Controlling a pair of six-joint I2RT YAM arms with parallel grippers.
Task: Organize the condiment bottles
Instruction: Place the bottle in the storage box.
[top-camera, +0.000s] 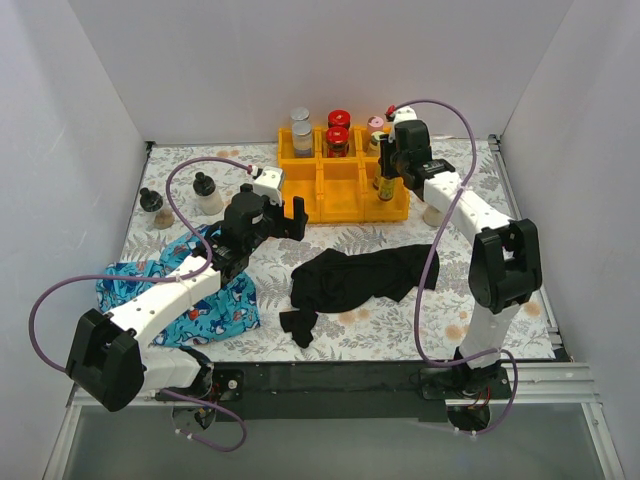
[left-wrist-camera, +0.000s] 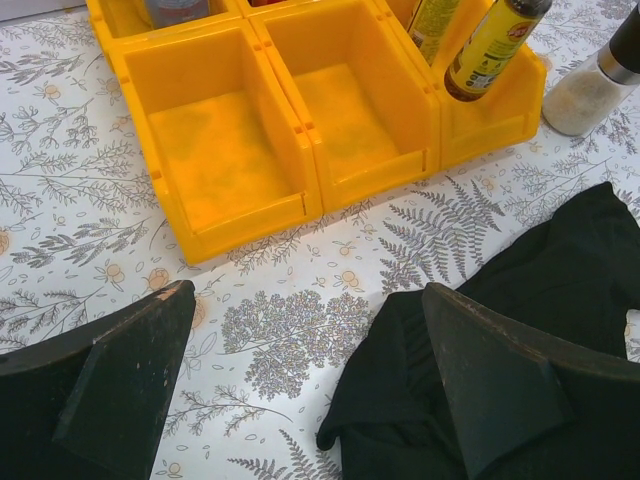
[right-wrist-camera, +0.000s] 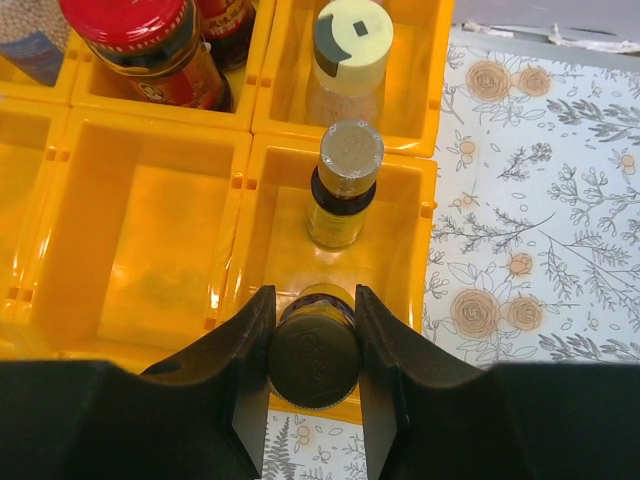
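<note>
My right gripper (right-wrist-camera: 314, 340) is shut on the dark cap of a slim amber bottle (right-wrist-camera: 314, 352) being lowered into the front right compartment of the orange tray (right-wrist-camera: 140, 250). A second slim amber bottle (right-wrist-camera: 345, 190) stands just behind it in the same compartment. The back compartments hold red-lidded jars (top-camera: 338, 131), silver-lidded jars (top-camera: 300, 130) and a pink-lidded jar (top-camera: 376, 123). Two black-capped bottles (top-camera: 207, 193) stand on the table at the far left, and another bottle (top-camera: 433, 213) stands right of the tray. My left gripper (left-wrist-camera: 305, 340) hangs open and empty over the table, in front of the tray (left-wrist-camera: 230, 150).
A black cloth (top-camera: 355, 275) lies crumpled in front of the tray, partly under my left gripper's right finger. A blue patterned cloth (top-camera: 200, 300) lies at the near left under the left arm. White walls close in the table on three sides.
</note>
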